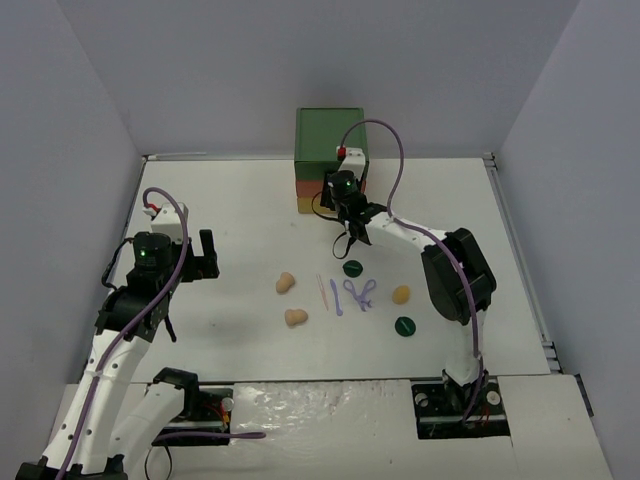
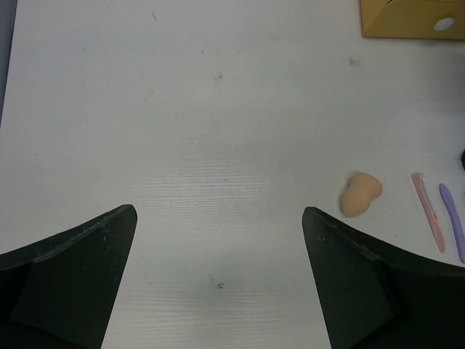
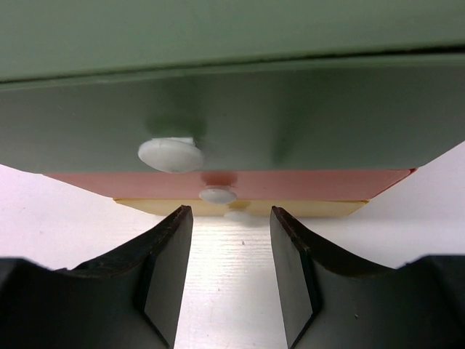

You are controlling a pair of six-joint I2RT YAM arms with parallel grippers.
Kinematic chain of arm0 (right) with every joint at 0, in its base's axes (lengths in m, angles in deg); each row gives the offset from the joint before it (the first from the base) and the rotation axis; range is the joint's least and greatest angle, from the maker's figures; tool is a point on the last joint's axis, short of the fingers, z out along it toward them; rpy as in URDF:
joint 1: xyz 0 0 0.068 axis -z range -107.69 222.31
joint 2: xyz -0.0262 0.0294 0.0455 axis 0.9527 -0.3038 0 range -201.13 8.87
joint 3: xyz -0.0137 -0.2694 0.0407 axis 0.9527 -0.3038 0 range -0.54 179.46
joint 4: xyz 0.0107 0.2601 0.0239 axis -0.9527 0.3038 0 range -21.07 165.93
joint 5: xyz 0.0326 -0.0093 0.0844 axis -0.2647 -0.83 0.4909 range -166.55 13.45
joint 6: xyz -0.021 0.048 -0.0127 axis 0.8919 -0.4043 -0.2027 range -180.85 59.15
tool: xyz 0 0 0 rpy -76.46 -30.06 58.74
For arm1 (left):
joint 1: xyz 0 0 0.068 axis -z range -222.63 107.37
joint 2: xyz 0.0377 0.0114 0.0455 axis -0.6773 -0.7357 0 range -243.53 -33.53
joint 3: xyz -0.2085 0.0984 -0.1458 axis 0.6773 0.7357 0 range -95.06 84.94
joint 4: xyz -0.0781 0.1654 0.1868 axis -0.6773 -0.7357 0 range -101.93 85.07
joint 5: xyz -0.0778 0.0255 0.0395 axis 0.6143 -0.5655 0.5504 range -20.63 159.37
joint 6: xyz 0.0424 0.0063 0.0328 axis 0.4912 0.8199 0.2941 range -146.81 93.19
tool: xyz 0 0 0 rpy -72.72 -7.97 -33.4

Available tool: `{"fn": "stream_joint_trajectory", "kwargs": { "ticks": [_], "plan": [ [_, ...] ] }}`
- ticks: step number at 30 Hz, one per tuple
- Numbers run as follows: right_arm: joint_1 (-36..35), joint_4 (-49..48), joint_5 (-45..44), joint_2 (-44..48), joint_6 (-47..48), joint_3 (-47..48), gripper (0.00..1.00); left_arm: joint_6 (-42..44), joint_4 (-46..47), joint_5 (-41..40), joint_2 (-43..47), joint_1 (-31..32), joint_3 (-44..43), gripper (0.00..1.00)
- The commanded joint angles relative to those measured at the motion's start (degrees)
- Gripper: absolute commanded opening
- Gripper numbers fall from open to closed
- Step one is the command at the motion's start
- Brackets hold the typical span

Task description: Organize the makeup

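While agape, right pincer (image 3: 231, 215) before box (image 3: 327, 123).

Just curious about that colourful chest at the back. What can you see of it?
The plastic-looking drawer box has three drawers: green on top, orange-red, then yellow, each with a white round knob. It stands upright at the far edge of the white table. The right claw hovers open before it, not touching.

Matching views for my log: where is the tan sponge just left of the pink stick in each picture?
Top external: tan sponge, just left of centre.
Left wrist: sponge right of centre, beside the pink stick.
Right wrist: not in it.
Shared landmark: the drawer box, in all three.
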Motion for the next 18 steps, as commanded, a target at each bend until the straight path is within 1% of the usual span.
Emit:
{"fn": "stream_joint_trajectory", "kwargs": {
  "ticks": [1, 18],
  "plan": [
    [-0.3, -4.1, -3.0, -0.3, -0.4, 3.0, 0.43, -0.7, 2.9, 0.4, -0.2, -0.2, -2.3, 0.97],
    [-0.9, -4.7, -4.9, -3.9, -1.9, 5.7, 0.41, -0.7, 2.9, 0.4, 0.2, -0.2, -2.3, 0.97]
  ]
}}
